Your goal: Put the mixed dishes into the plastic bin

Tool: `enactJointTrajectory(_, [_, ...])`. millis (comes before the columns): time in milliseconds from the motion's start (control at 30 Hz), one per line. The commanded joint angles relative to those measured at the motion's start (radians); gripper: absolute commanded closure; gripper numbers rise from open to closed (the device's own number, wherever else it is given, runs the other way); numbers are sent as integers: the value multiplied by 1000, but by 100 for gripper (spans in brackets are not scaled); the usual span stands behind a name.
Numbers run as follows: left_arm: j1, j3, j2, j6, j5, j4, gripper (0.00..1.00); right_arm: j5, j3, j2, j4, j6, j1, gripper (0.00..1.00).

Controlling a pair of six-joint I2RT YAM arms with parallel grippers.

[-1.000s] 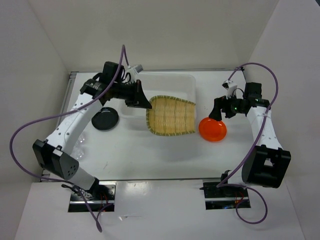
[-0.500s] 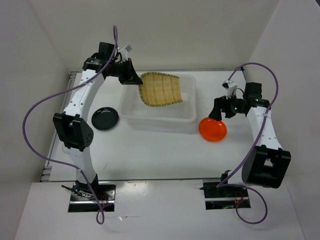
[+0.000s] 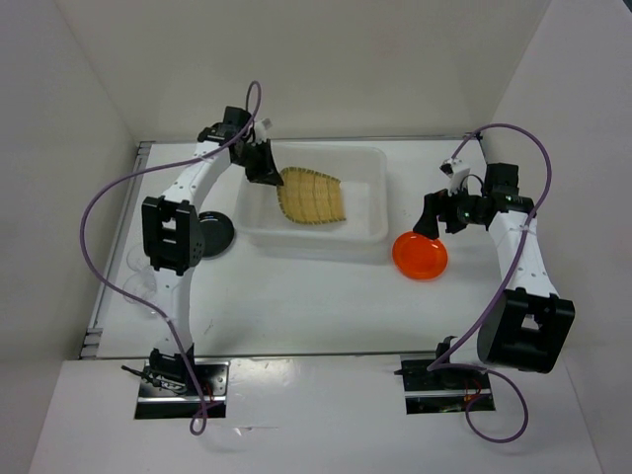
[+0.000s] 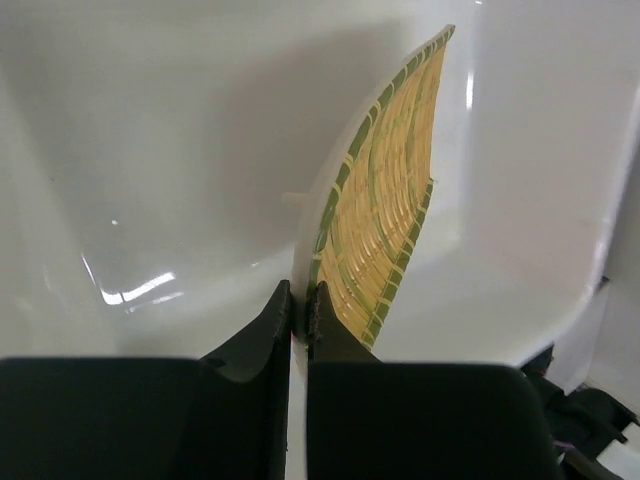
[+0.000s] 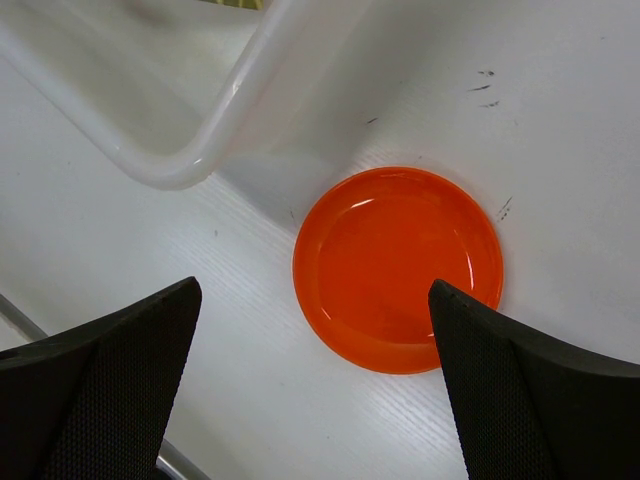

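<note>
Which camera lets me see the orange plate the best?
The right wrist camera. The orange plate sits whole and big in the middle, beside a corner of the bin. The top camera shows it too, but small and far away. The left wrist camera doesn't show it at all.

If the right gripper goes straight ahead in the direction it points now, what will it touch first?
Most likely the orange plate, which lies flat on the table straight ahead of the open right gripper. How far is unclear.

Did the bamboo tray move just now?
Yes. The bamboo tray, held by the left gripper, went from the near rim of the plastic bin to inside it.
</note>
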Motion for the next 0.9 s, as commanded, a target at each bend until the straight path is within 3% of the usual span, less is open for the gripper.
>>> enactJointTrajectory(0, [-11, 60, 69, 21, -5, 63, 100, -18, -13, -34, -13, -19, -6, 1])
enactJointTrajectory(233, [-20, 70, 153, 9, -67, 74, 100, -37, -22, -52, -1, -16, -6, 1])
enactJointTrajectory(467, [-39, -61, 129, -20, -203, 111, 99, -9, -51, -72, 35, 34, -24, 1])
enactJointTrajectory(500, [-39, -72, 117, -31, -215, 123, 97, -9, -51, -82, 35, 34, -24, 1])
enactJointTrajectory(533, [-39, -72, 117, -31, -216, 135, 83, -9, -51, -82, 35, 34, -24, 1])
enactJointTrajectory(600, [-39, -71, 117, -41, -206, 135, 80, -9, -60, -91, 35, 34, -34, 1])
enactJointTrajectory(800, [-39, -23, 123, -42, -223, 104, 57, -18, -69, -91, 34, 34, -34, 1])
enactJointTrajectory(867, [-39, -23, 94, -51, -237, 104, 44, -18, -69, -91, 35, 34, -34, 1])
